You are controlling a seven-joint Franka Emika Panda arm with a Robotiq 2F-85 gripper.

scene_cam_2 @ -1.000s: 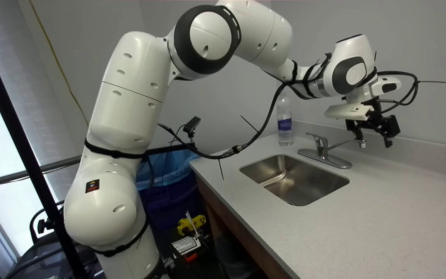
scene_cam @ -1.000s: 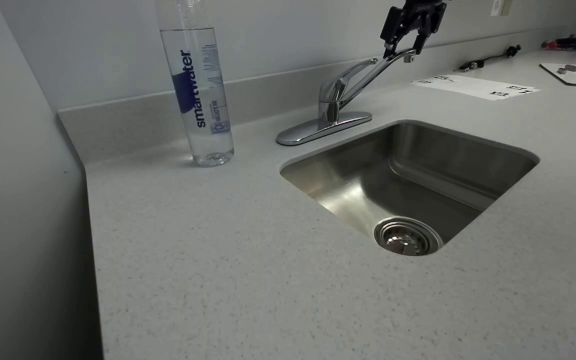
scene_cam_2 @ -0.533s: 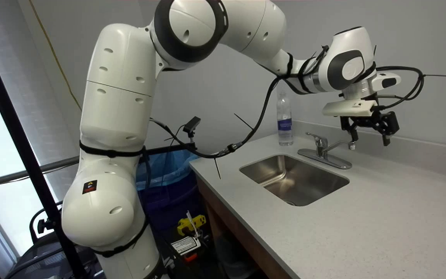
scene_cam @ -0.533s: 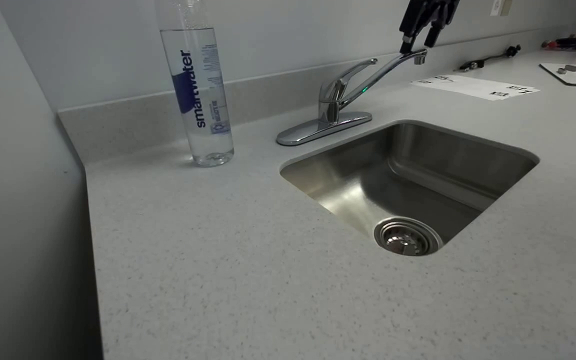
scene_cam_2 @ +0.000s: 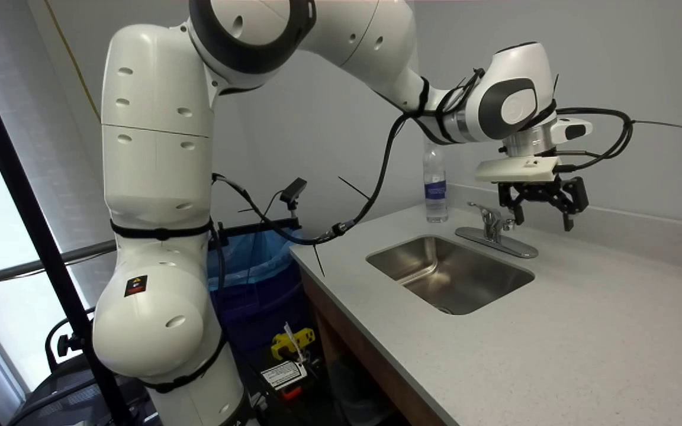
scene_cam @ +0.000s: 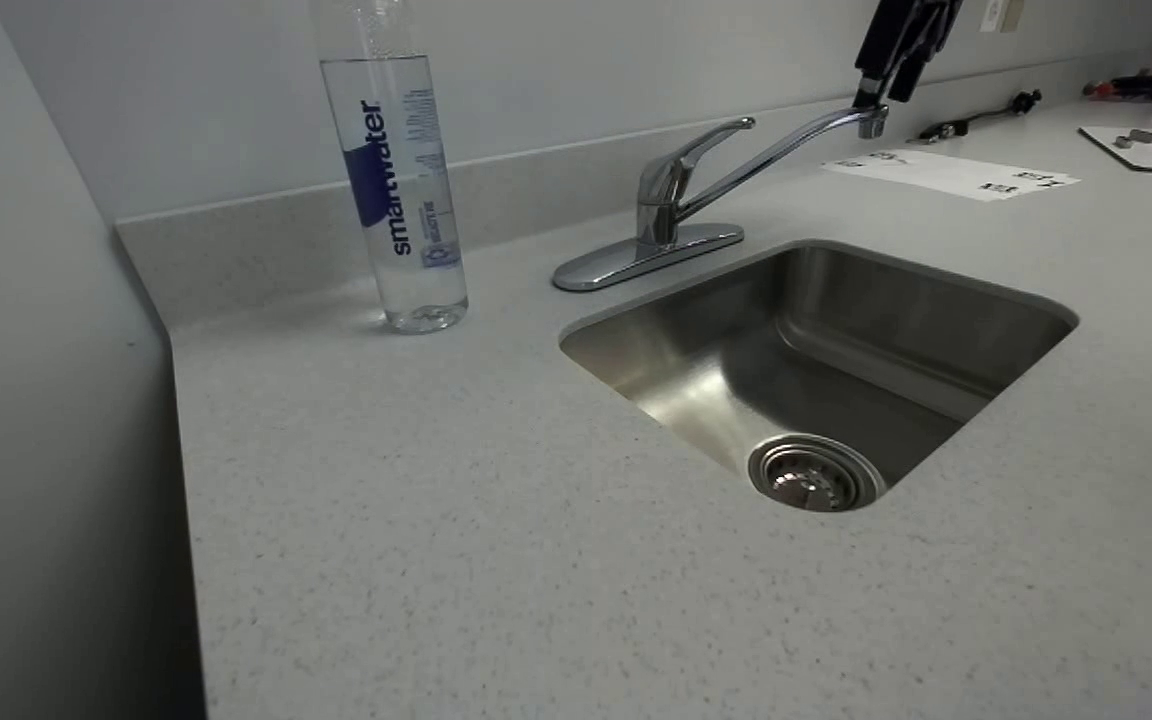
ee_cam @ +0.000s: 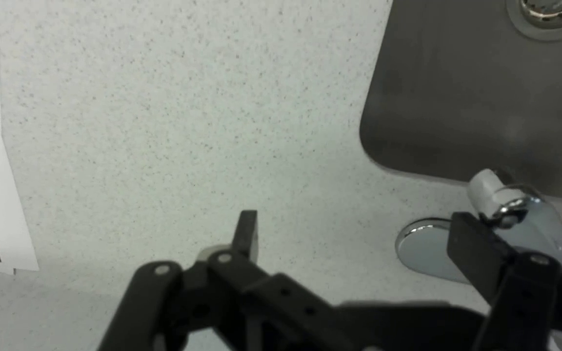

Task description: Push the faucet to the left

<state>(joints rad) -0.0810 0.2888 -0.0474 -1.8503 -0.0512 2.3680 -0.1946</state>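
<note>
In an exterior view, the faucet point(scene_cam: 657, 222) is mounted beyond the sink point(scene_cam: 886, 300), its spout point(scene_cam: 761, 163) apparently met near the tip by the jaws. In an exterior view, the spout end point(scene_cam_2: 507, 225) is seen just left of them. In the wrist view, the jaws are spread, nothing pinched; the spout is flanked by one from outside (contact is likely). Pressure is best applied low, near the tip, along the spout's leftward arc, lest it be slipped over.
</note>
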